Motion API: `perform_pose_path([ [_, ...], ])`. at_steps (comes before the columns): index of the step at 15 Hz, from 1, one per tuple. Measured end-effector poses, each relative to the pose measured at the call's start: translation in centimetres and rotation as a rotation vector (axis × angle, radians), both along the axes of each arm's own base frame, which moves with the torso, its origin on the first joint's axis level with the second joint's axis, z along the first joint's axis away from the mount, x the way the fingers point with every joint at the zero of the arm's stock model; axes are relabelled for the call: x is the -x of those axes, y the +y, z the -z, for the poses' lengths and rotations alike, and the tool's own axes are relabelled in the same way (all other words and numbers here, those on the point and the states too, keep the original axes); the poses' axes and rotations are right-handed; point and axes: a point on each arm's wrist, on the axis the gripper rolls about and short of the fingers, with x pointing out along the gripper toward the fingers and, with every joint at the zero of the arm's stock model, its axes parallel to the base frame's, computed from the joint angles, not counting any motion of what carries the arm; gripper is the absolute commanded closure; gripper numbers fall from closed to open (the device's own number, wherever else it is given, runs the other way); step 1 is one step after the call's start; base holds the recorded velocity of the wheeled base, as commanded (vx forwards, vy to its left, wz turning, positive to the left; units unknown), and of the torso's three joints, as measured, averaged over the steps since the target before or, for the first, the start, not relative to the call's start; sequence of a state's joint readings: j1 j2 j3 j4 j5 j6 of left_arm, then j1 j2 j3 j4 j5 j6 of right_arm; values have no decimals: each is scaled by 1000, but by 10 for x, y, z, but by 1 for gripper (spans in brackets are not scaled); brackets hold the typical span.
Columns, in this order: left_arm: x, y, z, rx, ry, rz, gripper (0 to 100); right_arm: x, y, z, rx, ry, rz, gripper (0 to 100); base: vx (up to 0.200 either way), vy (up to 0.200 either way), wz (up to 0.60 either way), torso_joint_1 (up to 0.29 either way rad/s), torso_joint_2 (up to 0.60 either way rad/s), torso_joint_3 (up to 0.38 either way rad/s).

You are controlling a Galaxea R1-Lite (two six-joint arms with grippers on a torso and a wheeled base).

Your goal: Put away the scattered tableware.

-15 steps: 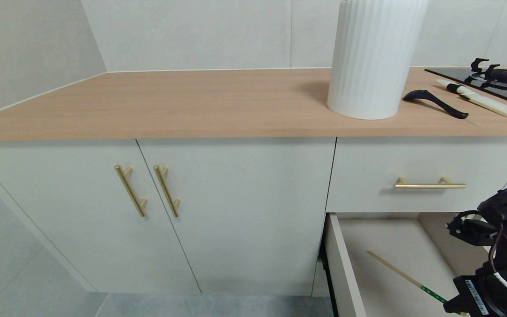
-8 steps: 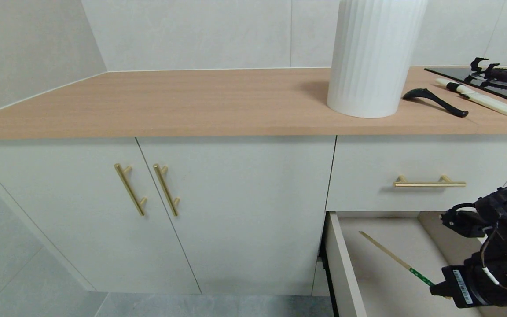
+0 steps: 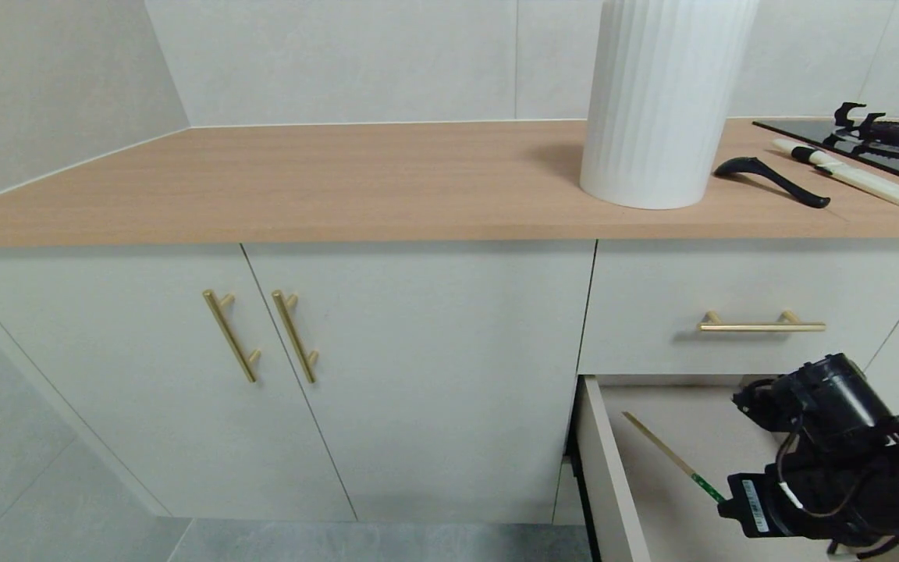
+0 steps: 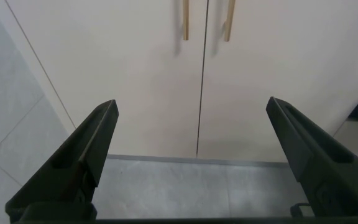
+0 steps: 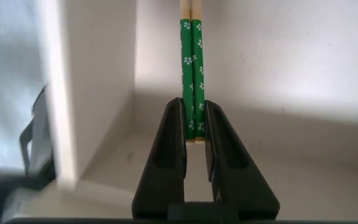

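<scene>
Green-banded wooden chopsticks (image 5: pixel 191 62) are being pinched as a pair by the right claw (image 5: pixel 194 124), its two fingers closing tight on their printed ends. The sticks are pointing out over the floor of the open drawer (image 3: pixel 613 468), at about five o'clock in the head view. Against the picture of a second ago, the right arm is swinging toward nine o'clock and a little downward. The claw's black body is now sitting nearer the drawer's middle, and the bare tips of the chopsticks are reaching farther toward ten o'clock, closer to the drawer's side wall. Nothing on top is shifting. The left claw (image 4: pixel 191 106) is hanging wide open with nothing between its fingers, facing two pale cabinet doors (image 4: pixel 260 93) and the grey floor (image 4: pixel 166 193) below them. The wooden tabletop (image 3: pixel 340 179) is running across the head view. On it, at one o'clock, a tall ribbed white vase (image 3: pixel 664 101) is standing upright. Just beside it toward three o'clock, a black-handled utensil (image 3: pixel 773 181) and a white knife (image 3: pixel 859 178) are lying flat, near a black stove (image 3: pixel 894 140) at two o'clock. Brass handles (image 3: pixel 231 337) are showing on the doors at eight o'clock, another brass bar (image 3: pixel 762 326) is sitting on the shut drawer front above the open one, and pale wall tiles (image 3: pixel 340 55) are rising behind.
</scene>
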State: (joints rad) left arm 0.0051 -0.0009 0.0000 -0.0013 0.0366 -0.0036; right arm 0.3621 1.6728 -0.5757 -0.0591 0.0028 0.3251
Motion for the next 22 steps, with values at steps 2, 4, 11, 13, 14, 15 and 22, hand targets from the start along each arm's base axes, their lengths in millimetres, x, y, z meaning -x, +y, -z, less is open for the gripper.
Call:
perform_pose_path([
  [2,0,0,0,-1,0,0,0,-12,4,24,15,-22,36,100,0,0,0,0,0,0],
  [4,0,0,0,0,0,0,0,-17,5,47,38,11,65,100,0,0,0,0,0,0],
  [11,0,0,0,0,0,0,0,-28,9,83,49,61,90,100,0,0,0,0,0,0],
  [13,0,0,0,0,0,0,0,-31,10,90,45,49,90,100,0,0,0,0,0,0],
  [14,0,0,0,0,0,0,0,-32,11,92,41,40,93,100,0,0,0,0,0,0],
  [15,0,0,0,0,0,0,0,-32,11,95,43,45,96,100,0,0,0,0,0,0],
  [22,0,0,0,0,0,0,0,-33,11,102,48,52,106,0,0,0,0,0,0,0],
])
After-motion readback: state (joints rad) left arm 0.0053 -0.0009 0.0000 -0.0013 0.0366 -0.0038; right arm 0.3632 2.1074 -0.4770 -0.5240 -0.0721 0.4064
